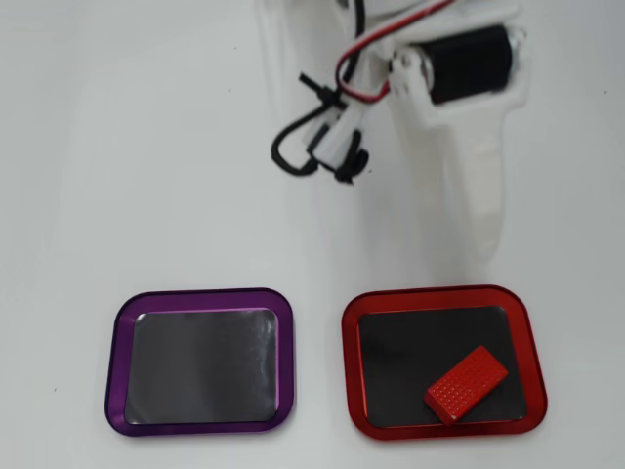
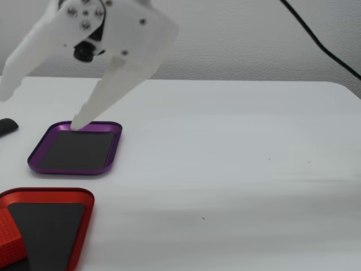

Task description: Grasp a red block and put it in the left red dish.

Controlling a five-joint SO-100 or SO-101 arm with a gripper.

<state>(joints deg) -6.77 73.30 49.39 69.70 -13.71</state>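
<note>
The red block [image 1: 467,384] lies flat and slanted on the dark floor of the red dish [image 1: 439,293], toward its front right corner in the overhead view. In the fixed view the block [image 2: 8,240] is cut off at the bottom left edge, inside the red dish [image 2: 51,193]. My white gripper [image 1: 400,249] is open and empty, raised behind the red dish and apart from the block. In the fixed view the gripper [image 2: 40,109] hangs with its fingers spread wide; one fingertip [image 2: 76,123] shows in front of the purple tray's far edge.
A purple-rimmed tray [image 1: 122,362] of the same shape sits left of the red dish in the overhead view, and behind it in the fixed view [image 2: 73,171]. Black and red cables [image 1: 312,127] hang by the wrist motor [image 1: 469,63]. A small dark object [image 2: 5,127] lies at the left edge.
</note>
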